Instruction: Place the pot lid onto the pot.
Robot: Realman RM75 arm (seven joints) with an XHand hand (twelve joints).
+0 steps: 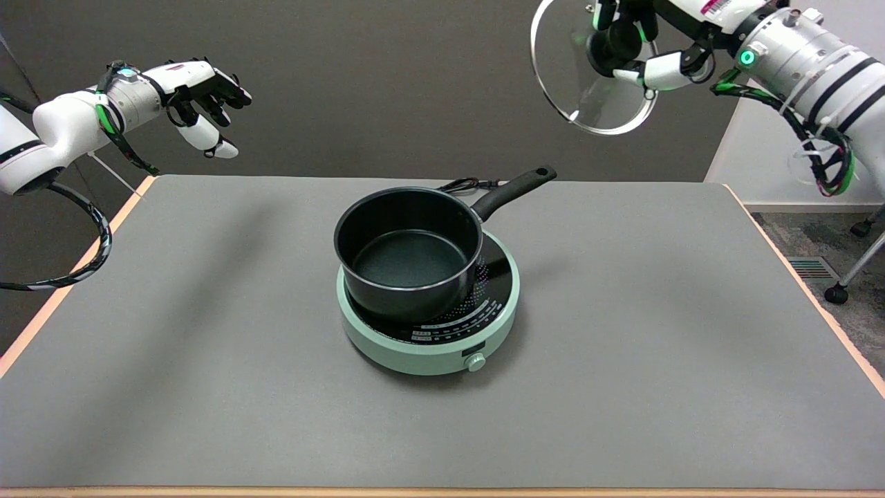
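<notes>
High above the pot (408, 252), glass lid (577, 83) by its knob in right hand (643, 45).

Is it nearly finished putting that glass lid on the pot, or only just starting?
About halfway. Done: the right hand has the glass lid by its knob, held up in the air and tilted, far above the table. In hand: carrying it. Left: bring it over the open black pot on the green cooker, level it and set it on the rim.
</notes>
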